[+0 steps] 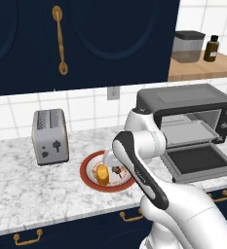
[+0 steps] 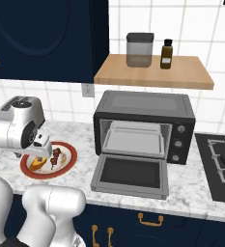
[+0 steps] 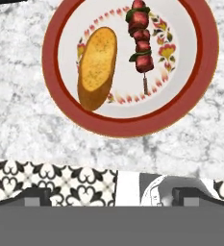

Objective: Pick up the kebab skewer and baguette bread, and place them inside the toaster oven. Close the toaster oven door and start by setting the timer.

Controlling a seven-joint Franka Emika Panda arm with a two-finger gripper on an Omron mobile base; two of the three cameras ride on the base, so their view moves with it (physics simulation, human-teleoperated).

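Marble worktop (image 1: pixel 17 194) runs under navy cabinets and white tile; I've got the tool (image 3: pixel 111 196) hanging above the red-rimmed plate (image 3: pixel 132 126), looking down on it. Tips sit well apart w/ nothing between them, so it's wide open and empty.

Both task items lie on the plate, ahead of the tool. Baguette bread (image 3: pixel 96 66) is on the left half in the hand view, kebab skewer (image 3: pixel 141 41) just beside it on the right, not touching. Toaster oven (image 2: pixel 145 126) stands well off to the tool's right w/ the toaster oven door (image 2: pixel 131 176) already dropped flat and the tray showing inside.

My read on handling: skewer looks light, thin, stiff, and lies low on a plate that's prob. slick, so it could roll or spin. I'd pinch across the meat chunks near the middle, not the bare stick end. Baguette looks light, crusty, firm enough; I'd take it across its short width at mid-length.

No brand, label or writing I can read anywhere; bottle on the shelf is too small to tell.
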